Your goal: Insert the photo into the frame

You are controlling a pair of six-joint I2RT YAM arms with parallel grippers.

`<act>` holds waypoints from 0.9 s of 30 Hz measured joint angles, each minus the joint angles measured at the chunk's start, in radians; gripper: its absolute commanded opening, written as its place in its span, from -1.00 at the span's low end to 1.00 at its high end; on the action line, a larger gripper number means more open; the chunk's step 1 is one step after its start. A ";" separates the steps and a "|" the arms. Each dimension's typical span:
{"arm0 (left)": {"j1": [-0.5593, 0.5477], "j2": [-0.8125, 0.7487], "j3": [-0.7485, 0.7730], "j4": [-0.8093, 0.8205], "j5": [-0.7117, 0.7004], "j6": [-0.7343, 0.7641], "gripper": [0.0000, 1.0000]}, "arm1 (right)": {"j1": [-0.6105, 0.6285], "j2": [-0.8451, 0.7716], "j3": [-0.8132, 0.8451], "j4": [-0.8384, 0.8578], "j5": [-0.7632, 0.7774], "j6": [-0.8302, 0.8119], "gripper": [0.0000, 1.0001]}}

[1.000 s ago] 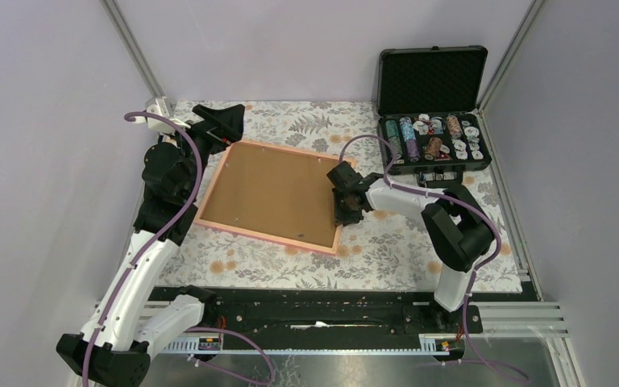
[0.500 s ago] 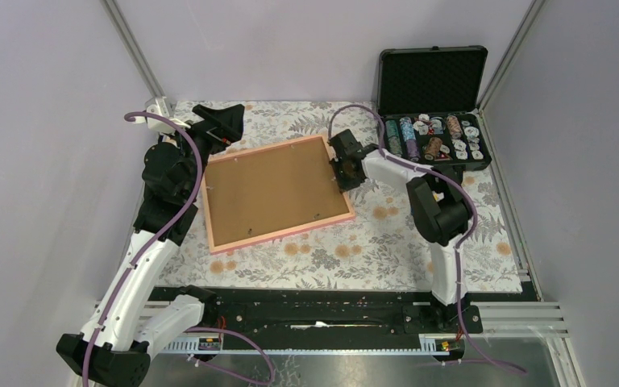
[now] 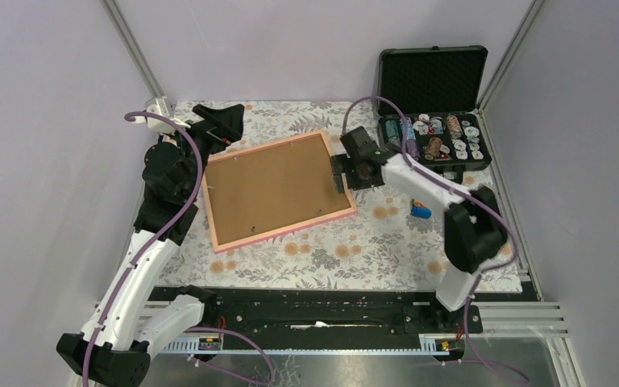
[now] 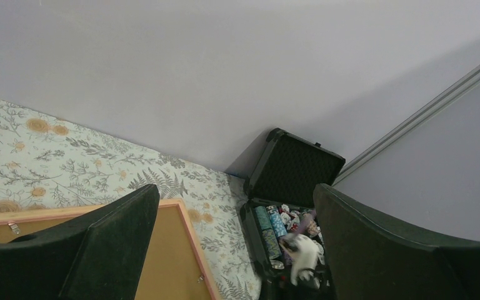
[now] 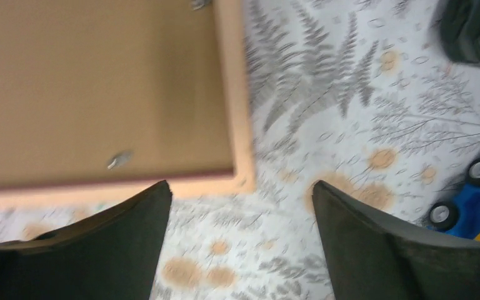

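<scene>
change: the frame has swung round on the worktop since a second ago. Its right end is now further back, its left end nearer. Barely any shift in the last half second.
right claw: right claw is spread, nothing between the fingers. It sits just off the frame's right short edge and looks to have let go after the turn.
also new: a small blue toy car shows right of the frame.
meaning: the turn looks finished. The brown backing board fills the frame with its clips on, so it likely has to come off before any print goes in.
photo: not seen in any view, cannot tell if it is under the board.
frame place: centre-left of the top view, lying flat, back side up.
long axis: lower left to upper right, mild tilt. The right short edge faces the open black case.
left claw: left claw is spread wide and empty, over the frame's upper left corner.
</scene>
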 measured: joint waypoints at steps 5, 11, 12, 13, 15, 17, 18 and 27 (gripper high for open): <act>0.000 0.000 0.000 0.000 0.004 -0.001 0.97 | 0.029 -0.295 -0.214 0.099 -0.189 0.168 0.99; 0.000 0.000 0.000 0.000 0.009 -0.005 0.97 | -0.002 -0.344 -0.351 0.231 -0.380 0.424 0.99; 0.000 -0.001 0.000 0.000 0.010 -0.005 0.97 | -0.003 -0.317 -0.355 0.246 -0.398 0.462 0.99; 0.000 -0.002 0.000 0.000 0.011 -0.005 0.97 | -0.001 -0.285 -0.357 0.259 -0.415 0.509 0.99; 0.000 -0.007 0.000 0.000 0.011 -0.005 0.97 | 0.016 -0.226 -0.360 0.272 -0.421 0.593 0.99; 0.000 -0.013 0.000 0.000 0.011 -0.005 0.98 | 0.037 -0.182 -0.360 0.270 -0.415 0.677 0.99; 0.000 -0.017 0.000 0.000 0.010 -0.005 0.97 | 0.047 -0.167 -0.362 0.271 -0.409 0.726 0.99; -0.006 -0.033 0.000 0.000 0.003 -0.003 0.97 | 0.053 -0.082 -0.369 0.241 -0.225 1.061 0.51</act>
